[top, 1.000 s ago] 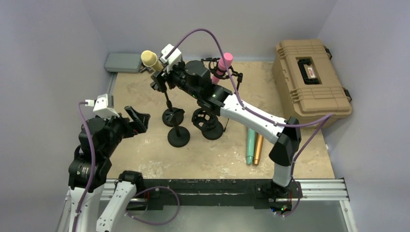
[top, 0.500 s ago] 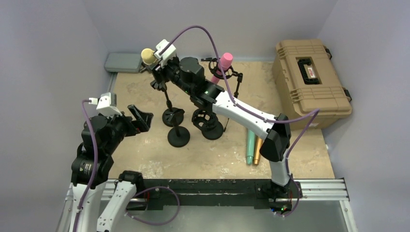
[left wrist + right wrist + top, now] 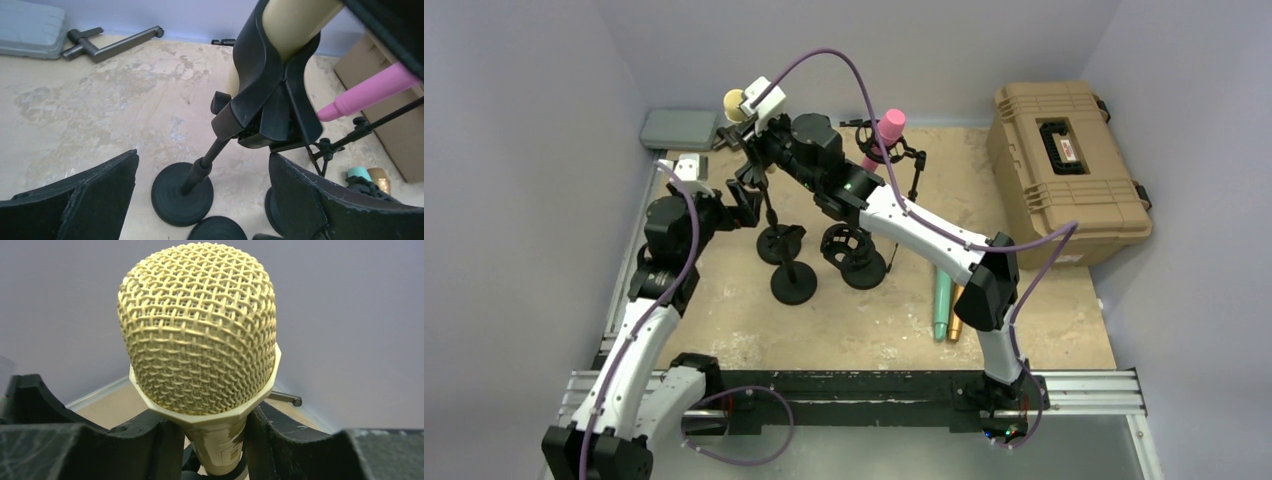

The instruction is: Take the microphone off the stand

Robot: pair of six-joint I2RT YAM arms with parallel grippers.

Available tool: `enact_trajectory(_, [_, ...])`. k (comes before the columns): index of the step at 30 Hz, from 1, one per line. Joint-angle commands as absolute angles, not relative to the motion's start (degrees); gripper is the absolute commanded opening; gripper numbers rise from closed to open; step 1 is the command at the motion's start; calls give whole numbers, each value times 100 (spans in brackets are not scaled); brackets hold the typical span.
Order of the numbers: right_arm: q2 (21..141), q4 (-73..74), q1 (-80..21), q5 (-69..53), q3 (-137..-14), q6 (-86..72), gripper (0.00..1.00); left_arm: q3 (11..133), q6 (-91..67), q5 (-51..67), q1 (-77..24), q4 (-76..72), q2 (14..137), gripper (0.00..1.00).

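Note:
A yellow microphone [image 3: 200, 325] with a mesh head sits tilted in the black clip [image 3: 270, 100] of a stand [image 3: 202, 167] with a round base [image 3: 182, 195]. My right gripper [image 3: 212, 437] is shut on the microphone just below its head, a finger pressed against each side of the body. In the top view the microphone [image 3: 736, 101] shows at the back left, with the right gripper [image 3: 752, 125] around it. My left gripper [image 3: 205, 200] is open, its fingers standing wide on either side of the stand's pole below the clip, touching nothing. It shows in the top view as the left gripper [image 3: 746, 200].
A pink microphone [image 3: 886, 130] sits in a shock-mount stand behind the right arm. Two more round stand bases [image 3: 794, 283] [image 3: 854, 258] stand close together. Teal [image 3: 942, 300] and gold [image 3: 959, 310] microphones lie on the table. A tan case [image 3: 1064, 160] is at right, a grey box [image 3: 679, 128] at back left.
My left arm has reached forward from the near left up to the stand and opened wider. My right gripper's fingers have closed in on the microphone's body.

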State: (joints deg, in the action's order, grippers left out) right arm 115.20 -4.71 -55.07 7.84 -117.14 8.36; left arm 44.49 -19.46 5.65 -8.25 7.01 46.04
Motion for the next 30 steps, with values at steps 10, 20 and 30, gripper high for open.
enact_trajectory(10, [11384,-453,-5544,614,-11971,584,22,3207,-947,1517,-868,-2999,5044,97])
enact_trajectory(20, [11386,-423,-5576,572,-12065,490,22,3362,-720,1661,-926,-3292,5373,88])
enact_trajectory(30, [11424,-381,-5659,606,-12068,485,20,3442,-595,1812,-960,-3219,5231,77])
